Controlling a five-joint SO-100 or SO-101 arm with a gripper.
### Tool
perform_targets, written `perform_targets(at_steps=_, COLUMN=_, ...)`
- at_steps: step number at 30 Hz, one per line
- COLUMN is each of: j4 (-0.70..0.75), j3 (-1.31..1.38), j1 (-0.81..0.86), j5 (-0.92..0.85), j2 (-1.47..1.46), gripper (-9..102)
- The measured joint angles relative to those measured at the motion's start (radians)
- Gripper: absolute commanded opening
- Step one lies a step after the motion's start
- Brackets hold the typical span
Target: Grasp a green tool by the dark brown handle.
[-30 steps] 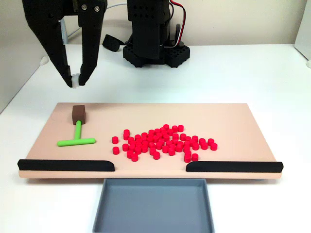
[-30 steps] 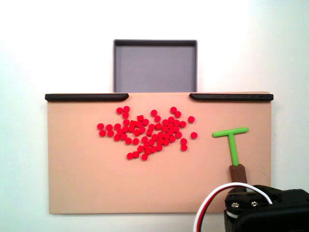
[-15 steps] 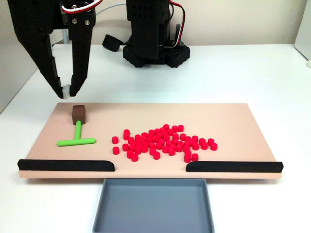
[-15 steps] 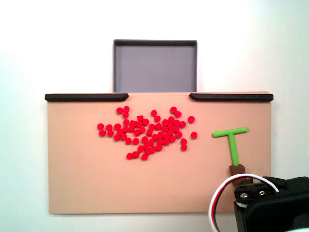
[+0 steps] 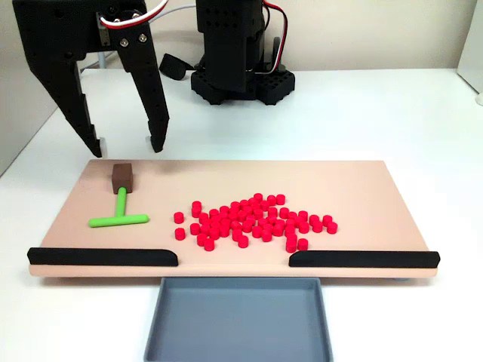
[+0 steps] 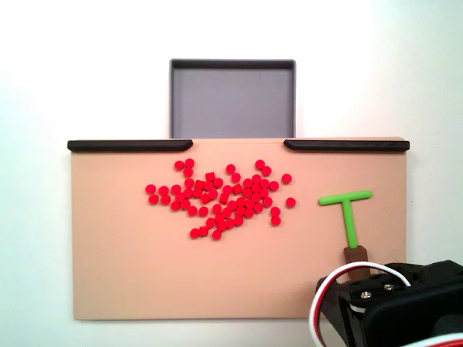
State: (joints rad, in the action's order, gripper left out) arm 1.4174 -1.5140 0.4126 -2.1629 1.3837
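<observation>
The green tool [image 5: 119,213] (T-shaped) lies flat, its dark brown handle [image 5: 122,177] untouched.

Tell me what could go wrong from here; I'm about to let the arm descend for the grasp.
The open tool hangs behind the dark brown handle, not over it; a straight drop could meet the board's edge. A fingertip landing on the block could shove the green tool askew.
</observation>
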Motion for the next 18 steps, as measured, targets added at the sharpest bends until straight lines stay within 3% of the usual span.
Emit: perform_targets(at_steps=18, j4=-0.072, j3=0.000, j1=0.012, j5=0.015, j2=-0.069, gripper=21)
